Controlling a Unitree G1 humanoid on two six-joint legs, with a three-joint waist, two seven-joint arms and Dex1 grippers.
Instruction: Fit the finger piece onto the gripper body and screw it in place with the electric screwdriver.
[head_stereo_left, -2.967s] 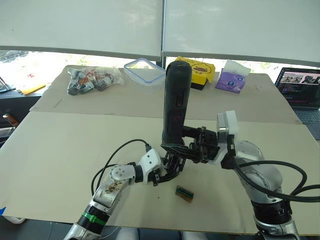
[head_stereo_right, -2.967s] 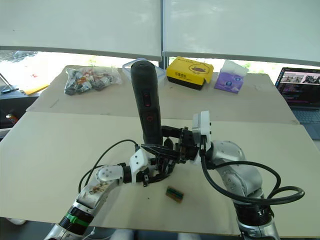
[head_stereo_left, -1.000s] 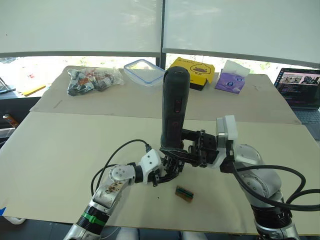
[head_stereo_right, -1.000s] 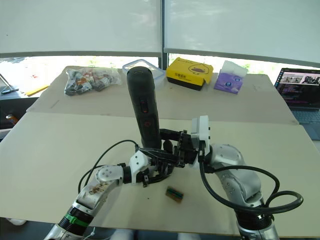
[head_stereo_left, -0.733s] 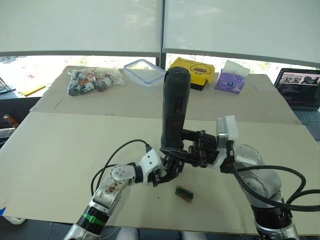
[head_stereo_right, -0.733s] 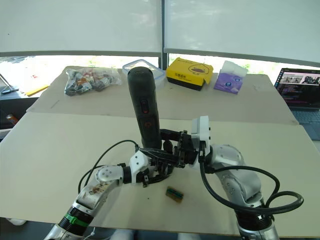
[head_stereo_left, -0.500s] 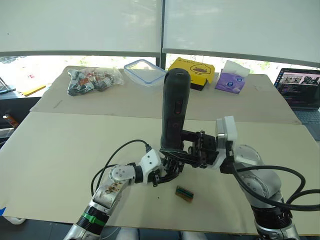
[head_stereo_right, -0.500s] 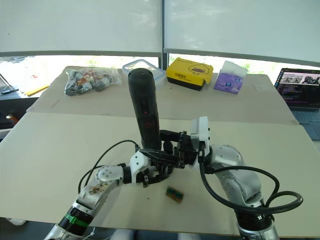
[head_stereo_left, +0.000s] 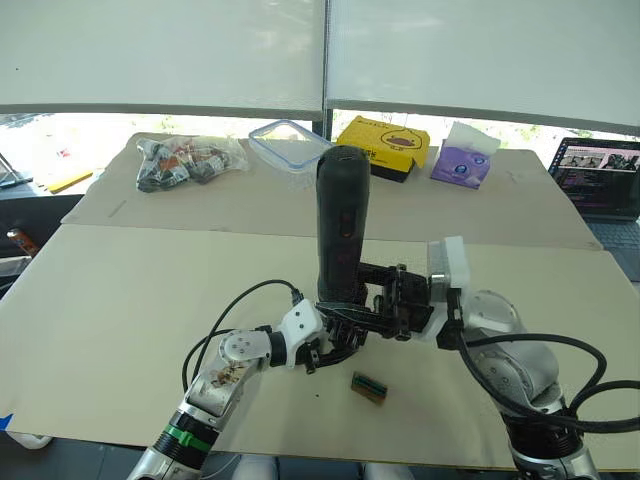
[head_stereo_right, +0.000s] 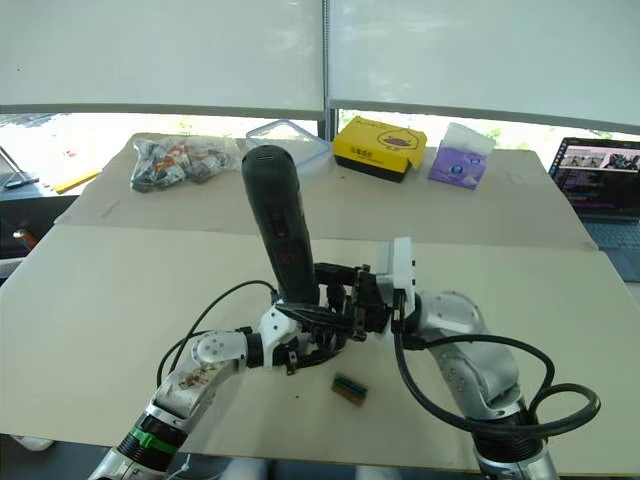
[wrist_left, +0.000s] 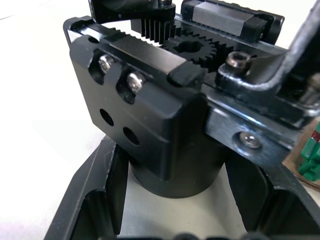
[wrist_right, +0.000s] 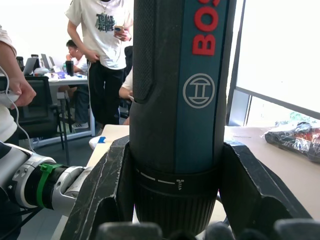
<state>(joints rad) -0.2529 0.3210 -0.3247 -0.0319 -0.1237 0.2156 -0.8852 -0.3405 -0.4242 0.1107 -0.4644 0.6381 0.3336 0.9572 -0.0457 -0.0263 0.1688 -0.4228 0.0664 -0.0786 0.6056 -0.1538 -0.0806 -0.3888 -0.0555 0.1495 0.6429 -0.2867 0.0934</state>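
Green block (head_stereo_left: 368, 386) beside both end effectors, laptop (head_stereo_left: 603, 183) far right

The electric screwdriver (wrist_right: 175, 100) had a matt black, finely textured grip and a smooth teal panel. The gripper body (wrist_left: 150, 120) was matt black with shiny metal screws and toothed gears.

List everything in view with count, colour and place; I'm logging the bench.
electric screwdriver: 1, black, upright in right gripper
gripper body: 1, black, in left gripper
small block: 1, green-tan, near table edge
bag of parts: 1, clear, far left
lidded container: 1, clear, far centre
box: 1, yellow, far centre
tissue pack: 1, purple, far right
laptop: 1, right edge
left gripper: 1, black
right gripper: 1, black
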